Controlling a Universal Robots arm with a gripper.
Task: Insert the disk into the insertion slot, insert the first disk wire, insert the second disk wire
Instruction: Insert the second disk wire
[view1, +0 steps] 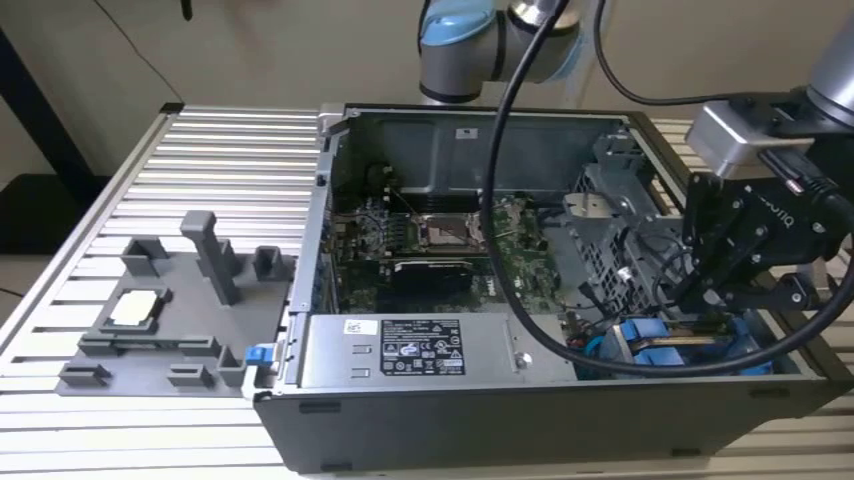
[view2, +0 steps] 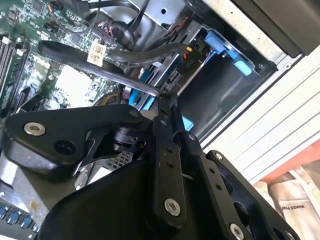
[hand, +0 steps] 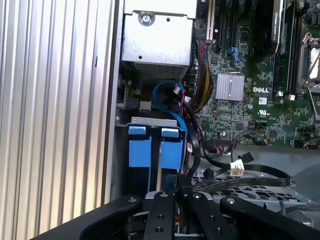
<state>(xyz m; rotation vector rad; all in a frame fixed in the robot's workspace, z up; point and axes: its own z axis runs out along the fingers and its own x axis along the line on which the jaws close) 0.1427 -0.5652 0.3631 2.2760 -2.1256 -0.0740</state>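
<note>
While the gripper (view2: 167, 101) stands with fingers drawn together, clamped on the end of a black flat wire (view2: 115, 67), the disk (hand: 172, 155) sits seated in the drive bay (hand: 150, 121). Its blue frame end lies directly ahead of the fingertips, close by.

Black linked hand (view2: 167, 102), silver screws (view2: 171, 205), grey arm (view1: 447, 78), blue caps (view1: 461, 30).

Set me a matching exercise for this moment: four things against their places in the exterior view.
Things: 1 disk; 2 gripper; 3 grey tray; 4 circuit board.
Places: A outside the case, at the exterior view's left; B case floor, middle; C case corner, exterior view's lower right; D close above the disk.
Pairs: 1-C; 2-D; 3-A; 4-B.
</note>
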